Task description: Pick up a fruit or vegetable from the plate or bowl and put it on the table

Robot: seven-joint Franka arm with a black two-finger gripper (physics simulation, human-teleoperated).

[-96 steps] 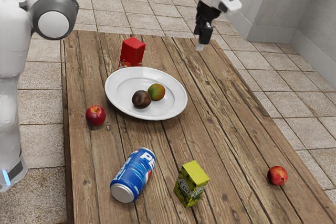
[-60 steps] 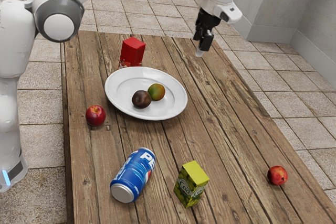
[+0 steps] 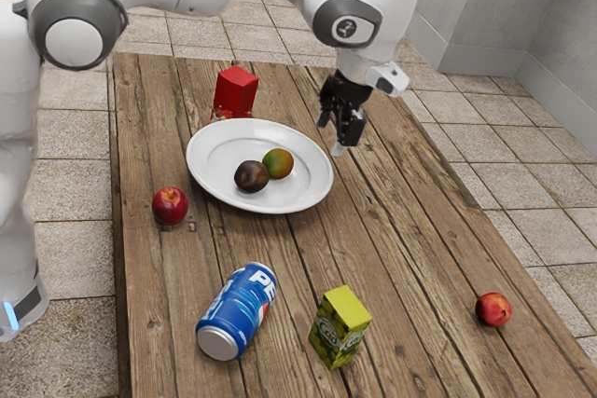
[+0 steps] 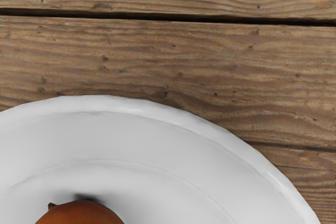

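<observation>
"White plate (image 3: 210, 170) holds both your candidate fruits. Gripper (image 3: 331, 136)?"

"Wide, empty, above the plate's edge. Centre over the green-orange fruit (image 3: 279, 163), lower gently, and mind the brown fruit (image 3: 251, 176) touching it."

"Lettering?"

"'PE' on your blue can (image 3: 237, 310), apart from the plate; the green carton's (image 3: 340, 327) label, you can't read."

A round dark-brown fruit (image 3: 251, 177) crowds the round green-orange one (image 3: 280, 163); brown wooden tabletop (image 3: 396, 258) leaves a passage between the round white plate (image 3: 210, 170) and the yellow-green carton (image 3: 340, 326).
</observation>
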